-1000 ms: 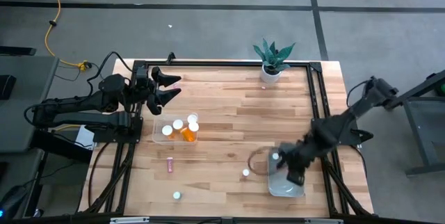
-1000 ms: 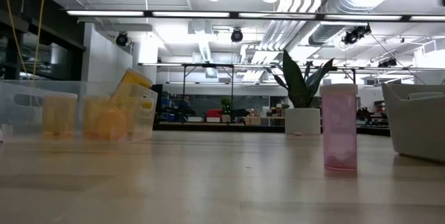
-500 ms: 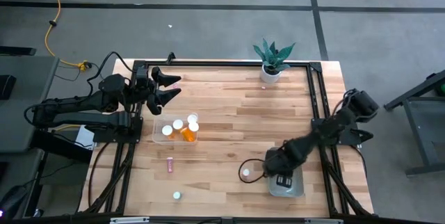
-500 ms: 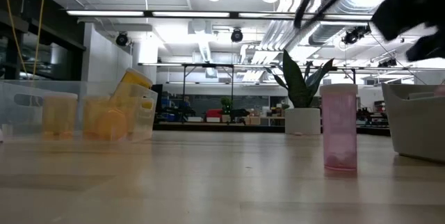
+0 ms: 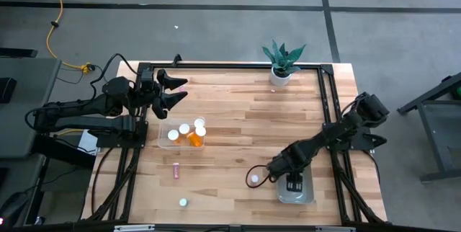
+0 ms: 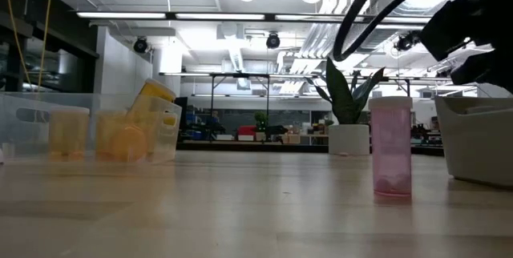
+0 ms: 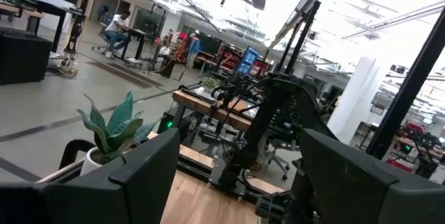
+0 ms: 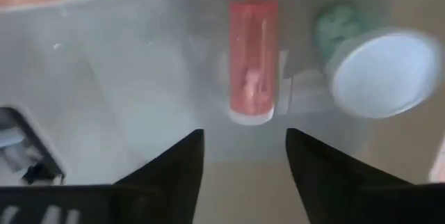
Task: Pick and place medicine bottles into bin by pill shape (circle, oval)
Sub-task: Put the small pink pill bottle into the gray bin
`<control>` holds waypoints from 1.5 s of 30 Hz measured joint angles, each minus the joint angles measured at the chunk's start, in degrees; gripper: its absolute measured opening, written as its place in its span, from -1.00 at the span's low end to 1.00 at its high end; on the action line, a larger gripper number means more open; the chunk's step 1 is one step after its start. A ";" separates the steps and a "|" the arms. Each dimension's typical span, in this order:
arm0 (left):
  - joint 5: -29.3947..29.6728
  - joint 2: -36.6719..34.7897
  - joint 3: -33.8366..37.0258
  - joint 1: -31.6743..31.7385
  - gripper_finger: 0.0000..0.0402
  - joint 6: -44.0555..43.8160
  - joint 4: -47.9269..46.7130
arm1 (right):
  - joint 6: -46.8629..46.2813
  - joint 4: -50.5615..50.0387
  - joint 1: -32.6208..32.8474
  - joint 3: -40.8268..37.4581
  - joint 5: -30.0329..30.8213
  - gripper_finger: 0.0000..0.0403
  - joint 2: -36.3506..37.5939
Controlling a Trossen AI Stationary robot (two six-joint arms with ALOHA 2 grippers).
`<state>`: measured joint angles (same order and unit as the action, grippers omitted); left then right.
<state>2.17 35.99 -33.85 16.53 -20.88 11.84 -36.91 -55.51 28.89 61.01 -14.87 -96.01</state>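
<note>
high view: right claw (image 5: 294, 184) hangs over the clear bin (image 5: 305, 195) near the table's (image 5: 238, 117) front right corner, arm reaching in from the right edge. right wrist view shows its fingers (image 8: 170, 165) spread apart w/ nothing between them, looking down into the bin at a reddish bottle (image 8: 253, 60) lying on its side and a white-capped bottle (image 8: 379, 67) just beside it. left claw (image 5: 175, 91) waits over the back left part of the table, fingers wide, empty. second clear bin (image 5: 167, 125) sits near the left edge, holding several orange bottles (image 5: 194, 137) w/ white caps. loose on the table: a pink bottle (image 5: 176, 170) lying in front of that bin, a white-capped one (image 5: 183, 202) close to the front edge, another (image 5: 254, 179) just left of the right claw. potted plant (image 5: 282, 62) at the back edge. low view: pink bottle (image 6: 390, 147) shows as a tall shape on the wood, orange bottles (image 6: 132, 134) in the bin well apart from it.
</note>
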 joint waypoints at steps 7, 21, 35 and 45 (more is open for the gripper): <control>0.07 0.00 0.00 0.00 0.42 0.02 0.02 | 3.89 -2.10 -1.10 0.09 -3.08 0.20 10.23; 0.20 0.00 0.00 -0.02 0.42 -0.79 -0.74 | 9.98 20.19 -27.92 0.09 20.31 0.19 30.99; -3.03 -0.10 0.00 0.01 0.42 3.57 -3.57 | 19.72 59.34 -34.60 0.00 15.91 0.18 14.48; -6.96 -0.63 0.00 2.29 0.42 2.21 -4.32 | 19.40 54.54 -34.16 -0.02 20.89 0.18 19.66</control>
<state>-4.79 35.35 -33.85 18.82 -18.68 7.52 -17.50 -0.97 -5.28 60.99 6.02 -76.35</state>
